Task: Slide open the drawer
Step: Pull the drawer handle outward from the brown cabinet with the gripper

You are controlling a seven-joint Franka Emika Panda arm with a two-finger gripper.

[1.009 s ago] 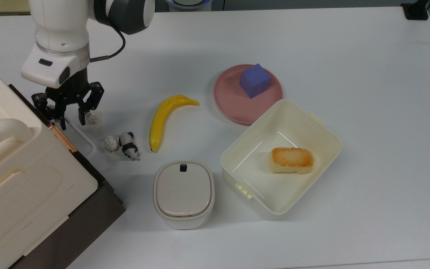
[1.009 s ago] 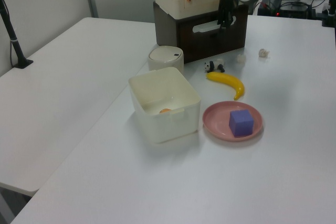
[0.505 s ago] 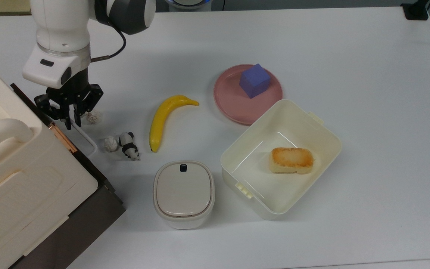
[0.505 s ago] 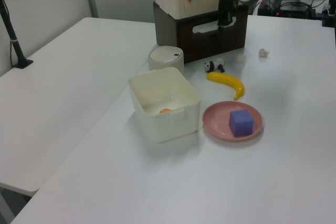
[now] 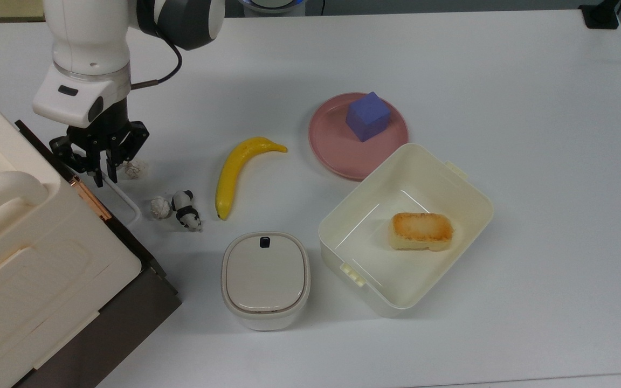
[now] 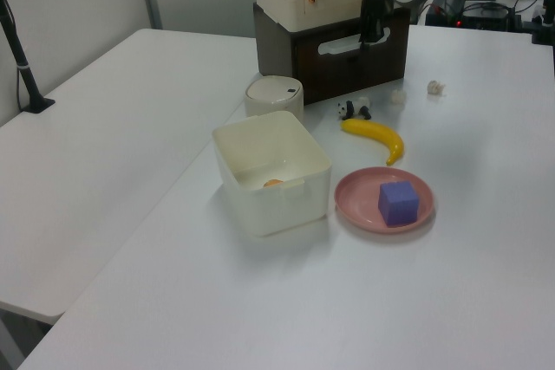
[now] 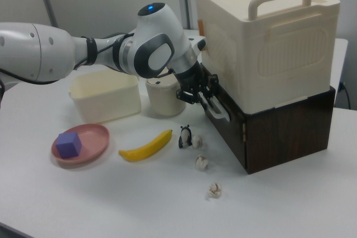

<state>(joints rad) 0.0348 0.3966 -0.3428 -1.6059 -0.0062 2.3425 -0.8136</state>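
Gripper: fingers closed on handle of drawer. Drawer: shut, flush, at desk edge under cream box. Step: grasp made. Next: straight pull outward along slide. Right view shows dark front; top view hides it beneath box.

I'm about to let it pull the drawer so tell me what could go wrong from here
1. The hand is at one end of the white loop handle, not its middle, so the drawer may skew and bind.
2. The panda figurine and crumpled paper balls sit just in front; the drawer could push them.
3. The cream box rests on top of the cabinet and might shift with a hard pull.
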